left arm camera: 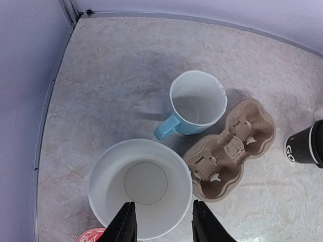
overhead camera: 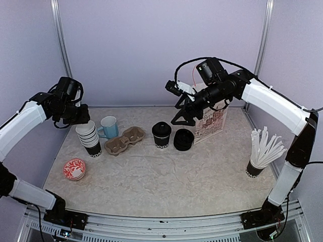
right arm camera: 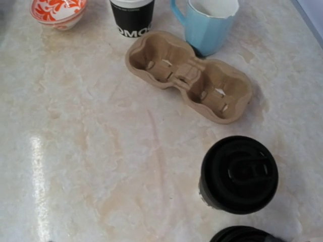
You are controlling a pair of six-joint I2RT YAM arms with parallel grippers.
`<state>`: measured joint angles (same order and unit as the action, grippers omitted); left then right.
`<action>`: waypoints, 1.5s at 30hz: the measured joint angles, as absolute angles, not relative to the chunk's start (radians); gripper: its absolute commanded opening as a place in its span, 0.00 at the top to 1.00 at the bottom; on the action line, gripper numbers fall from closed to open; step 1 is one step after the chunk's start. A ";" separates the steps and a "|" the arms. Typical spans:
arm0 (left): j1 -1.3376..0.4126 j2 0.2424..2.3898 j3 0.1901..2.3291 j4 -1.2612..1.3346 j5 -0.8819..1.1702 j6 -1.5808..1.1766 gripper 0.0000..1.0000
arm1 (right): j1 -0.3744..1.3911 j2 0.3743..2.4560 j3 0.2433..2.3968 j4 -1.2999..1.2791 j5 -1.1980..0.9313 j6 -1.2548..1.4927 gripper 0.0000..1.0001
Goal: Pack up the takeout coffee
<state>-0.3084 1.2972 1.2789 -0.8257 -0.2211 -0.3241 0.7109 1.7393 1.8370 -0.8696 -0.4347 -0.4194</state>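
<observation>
Nothing packed yet: the brown moulded-pulp two-well carrier (overhead camera: 125,139) sits w/ both wells bare. The takeout coffee, i.e. one small black paper cup w/ a black plastic lid, stands on the tabletop on the right arm's side of the carrier. The lidded cup (overhead camera: 161,135) is near the carrier's end, upright, white lettering near its base. A stack of loose black lids is just past it, farther from the carrier. The right wrist view cuts most of it off. The right gripper (overhead camera: 183,122) hangs above the two, fingers spread wide, holding nothing. The left gripper (left arm camera: 164,203) is on the carrier's other side, over the nested stack of lidless black cups w/ white insides (left arm camera: 146,181). Its fingers are apart, one over the top cup's mouth and one outside the rim, clamped on nothing. A light blue ceramic mug (left arm camera: 198,103) stands just beside the carrier on that same side. Left to do, by my read: take a cup from the nested stack, lid it, and seat it and the lidded cup one per well, so the whole job is ahead, and the right arm looks better placed to start.
</observation>
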 measured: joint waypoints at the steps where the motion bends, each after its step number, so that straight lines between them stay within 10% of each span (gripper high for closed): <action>1: -0.308 1.304 1.277 -0.830 -0.204 -0.319 0.61 | 0.711 1.739 1.837 -0.868 -0.439 -0.421 0.12; 15: -0.293 1.456 1.280 -0.816 -0.132 -0.275 0.67 | 0.710 1.739 1.802 -0.861 -0.456 -0.429 0.13; 32: -0.320 1.477 1.338 -0.872 -0.181 -0.279 1.00 | 0.710 1.739 1.786 -0.847 -0.456 -0.430 0.13; 45: -0.340 1.501 1.456 -0.963 -0.275 -0.260 1.00 | 0.710 1.739 1.786 -0.847 -0.456 -0.430 0.13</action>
